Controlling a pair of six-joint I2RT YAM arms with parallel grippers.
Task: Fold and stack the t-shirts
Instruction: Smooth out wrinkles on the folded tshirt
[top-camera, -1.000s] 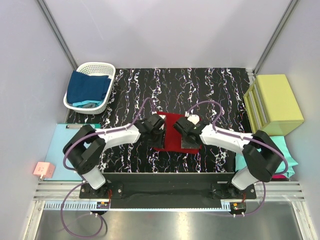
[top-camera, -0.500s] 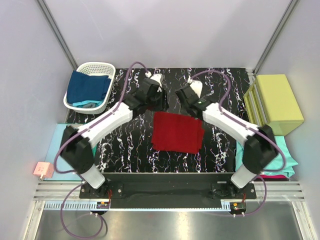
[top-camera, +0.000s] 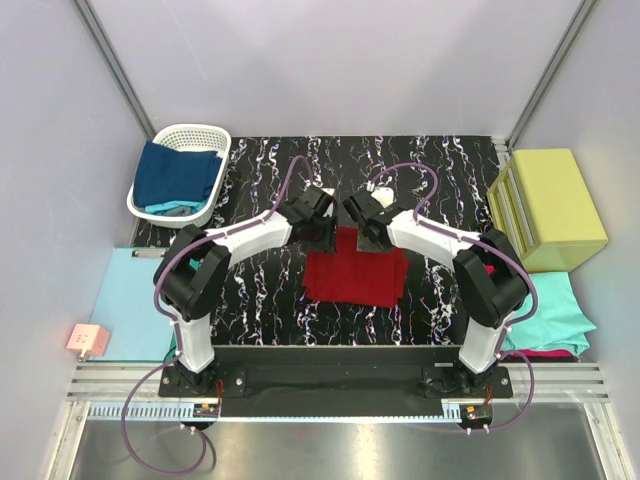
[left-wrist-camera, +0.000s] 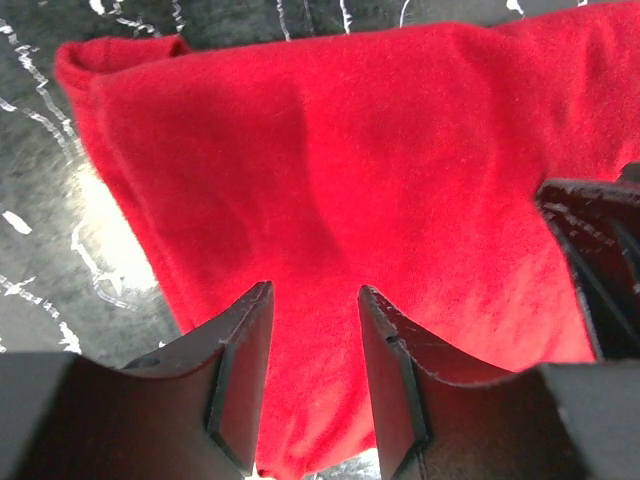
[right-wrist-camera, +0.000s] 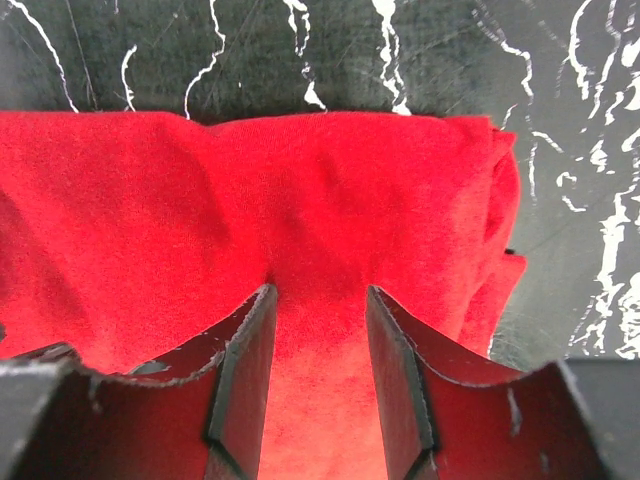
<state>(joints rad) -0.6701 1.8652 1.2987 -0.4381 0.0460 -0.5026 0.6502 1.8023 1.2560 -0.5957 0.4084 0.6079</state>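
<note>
Since the red shirt (top-camera: 355, 270), folded on the table (top-camera: 440, 180), is soft and limp, I'd pinch its far edge; left gripper (left-wrist-camera: 313, 298) and right gripper (right-wrist-camera: 320, 293) sit over it, jaws spread, nothing pinched.

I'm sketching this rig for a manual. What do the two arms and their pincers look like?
The left arm and right arm both have white link shells with black joints. A purple cable runs along each and loops loosely. The left pincer and right pincer each have two flat black fingers with thin raised edges.
</note>
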